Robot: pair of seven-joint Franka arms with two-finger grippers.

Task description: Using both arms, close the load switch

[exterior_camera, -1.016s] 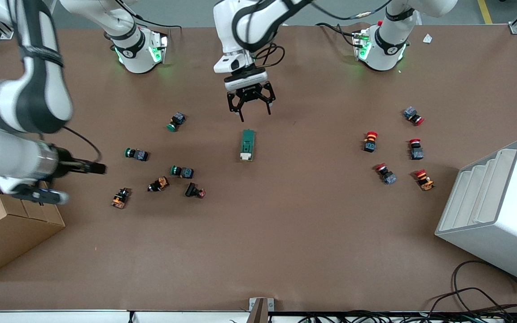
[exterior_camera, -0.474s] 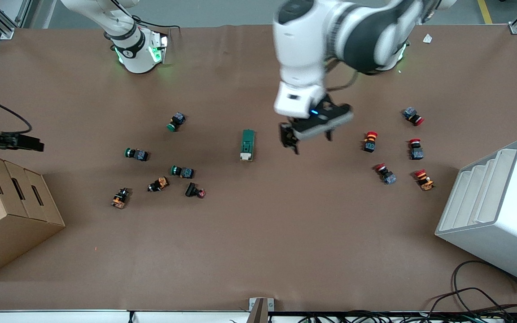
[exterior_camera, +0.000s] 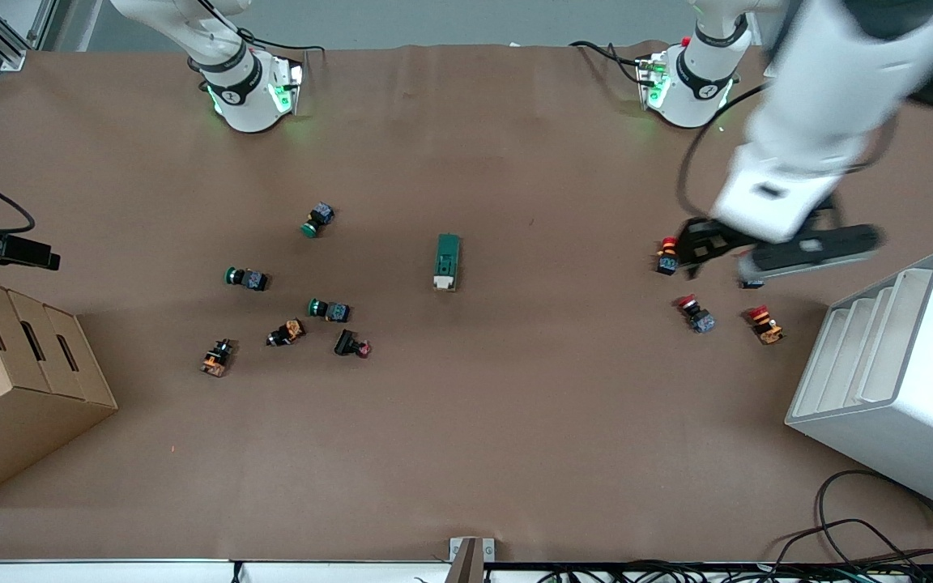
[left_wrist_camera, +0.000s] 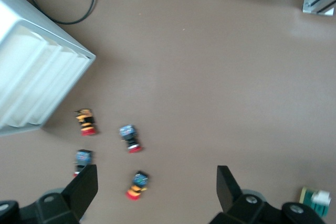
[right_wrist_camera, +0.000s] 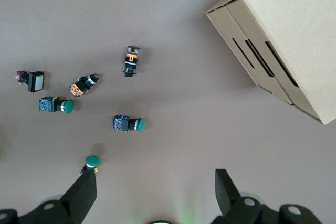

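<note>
Arms first: my left arm (exterior_camera: 823,105) reaches out from its base and hangs high over the red pushbuttons (exterior_camera: 667,254) at its own end of the table, wrist tipped. My left gripper (left_wrist_camera: 155,192) hangs there with its fingers (left_wrist_camera: 84,184) spread wide and nothing between them. My right arm is drawn off past the table edge at its own end, above the cardboard box (exterior_camera: 5,380); only a dark part of it shows in the front view. My right gripper (right_wrist_camera: 155,190) is likewise wide open and empty, over bare table near the green pushbuttons (right_wrist_camera: 128,124).

The table (exterior_camera: 466,453) is covered in brown sheet. A white stepped bin (exterior_camera: 896,380) stands at the left arm's end, the cardboard box at the right arm's end. Loose cables (exterior_camera: 863,526) trail along the edge nearest the front camera. Green and orange pushbuttons lie scattered toward the right arm's end, red ones toward the left arm's.

The load switch (exterior_camera: 447,261) lies flat mid-table, its cream lever end nearer the front camera. It is well apart from both grippers, touched by neither; my left wrist view catches only its corner (left_wrist_camera: 316,199).
</note>
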